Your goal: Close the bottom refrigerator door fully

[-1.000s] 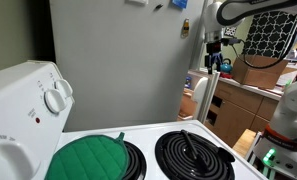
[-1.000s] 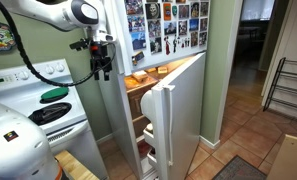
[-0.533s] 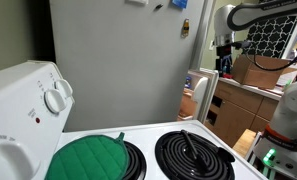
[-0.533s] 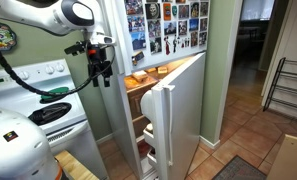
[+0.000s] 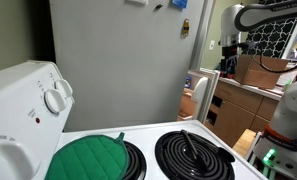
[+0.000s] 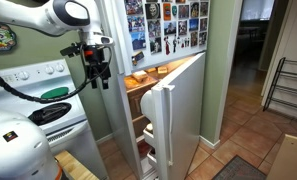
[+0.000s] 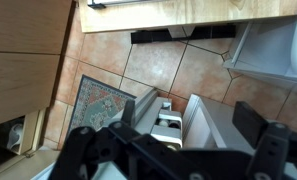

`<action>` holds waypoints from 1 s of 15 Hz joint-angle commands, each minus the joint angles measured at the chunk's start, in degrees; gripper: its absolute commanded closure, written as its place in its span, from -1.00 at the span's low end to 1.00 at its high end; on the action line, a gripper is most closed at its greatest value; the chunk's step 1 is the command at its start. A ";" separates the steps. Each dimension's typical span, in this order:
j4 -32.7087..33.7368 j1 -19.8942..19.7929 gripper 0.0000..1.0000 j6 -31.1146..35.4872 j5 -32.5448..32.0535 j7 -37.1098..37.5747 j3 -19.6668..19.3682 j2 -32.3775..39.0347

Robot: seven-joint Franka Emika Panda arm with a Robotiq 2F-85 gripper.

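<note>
Exterior view: black two-finger gripper (image 6: 96, 74) is shifted slightly right and lower in frame, away from pale-grey fridge (image 5: 118, 70). Jaws are seen spread wide in wrist view, nothing held. Tall white bottom refrigerator door (image 6: 178, 115), frame centre, is left wide open, untouched; closing judged not begun.

Wrist floorward over gripper (image 7: 178, 152); exteriors sharing fridge (image 5: 118, 60)

Cropped foot of bottom refrigerator door (image 6: 183, 112)
</note>
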 commanded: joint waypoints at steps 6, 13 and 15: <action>-3.30 -4.51 -1.00 8.25 -0.93 -10.63 -10.99 -7.16; -6.50 -7.35 -1.00 16.85 -0.60 -19.36 -17.36 -10.89; -4.76 -6.93 -1.00 15.58 -0.14 -19.24 -16.65 -9.60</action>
